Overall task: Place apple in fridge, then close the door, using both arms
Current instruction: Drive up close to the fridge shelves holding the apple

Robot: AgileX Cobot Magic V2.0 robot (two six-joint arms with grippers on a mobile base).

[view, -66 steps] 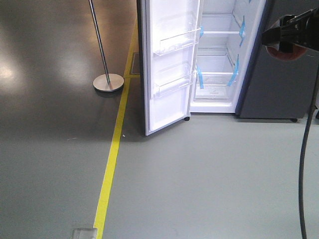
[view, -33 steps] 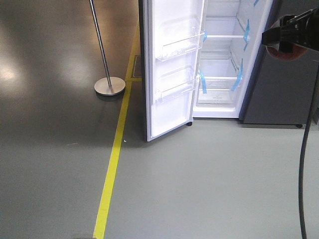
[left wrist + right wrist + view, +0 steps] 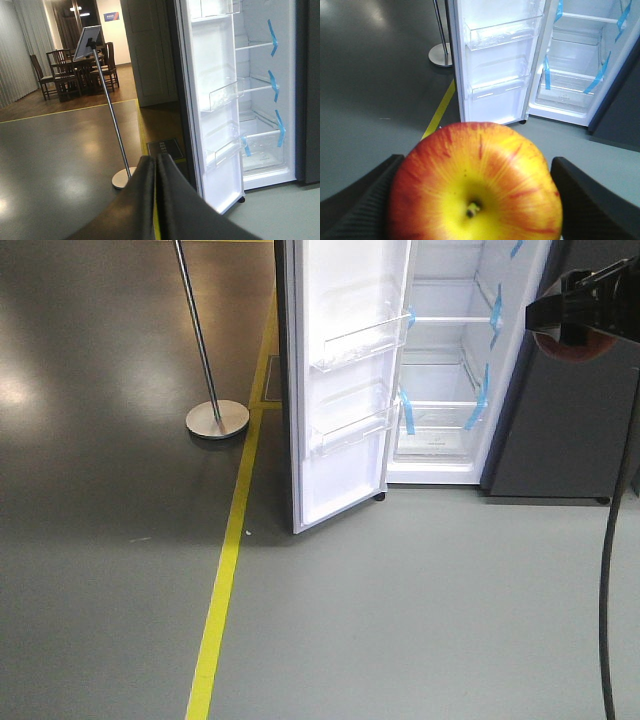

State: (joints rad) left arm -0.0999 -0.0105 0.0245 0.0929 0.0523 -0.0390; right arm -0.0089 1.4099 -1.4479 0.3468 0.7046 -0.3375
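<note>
Red streaked over yellow, the apple [image 3: 475, 185] fills the right wrist view. It is clamped in the right gripper [image 3: 476, 200], whose jaws are spread only as wide as the fruit, with one black finger [image 3: 360, 205] pressed to each side. In the front view this gripper hangs high at the right edge, a sliver of the apple's red skin showing beneath it and a thin black cable [image 3: 608, 570] dropping from it.

The left gripper [image 3: 156, 200] is empty. Its jaws are pressed flat together with nothing between them.

Across a stretch of grey floor [image 3: 400, 620] stands the fridge [image 3: 440, 370]. Its door [image 3: 345, 390] is swung wide, white inner face and clear door bins [image 3: 360, 335] turned toward the robot. The white shelves [image 3: 440, 318] marked with blue tape [image 3: 404, 410] look bare. A yellow line [image 3: 225, 570] runs along the floor to the left of the door, and a metal sign stand [image 3: 217, 420] rests beyond it.

By my reading, only the opening part is settled: the apple is in hand and the fridge is open to receive it. The robot is well apart from the cabinet, so everything else is left to do. It must close the gap, carry the apple past the door onto a shelf, let go and draw the right arm clear. The free left arm seems best placed to swing the door shut.
</note>
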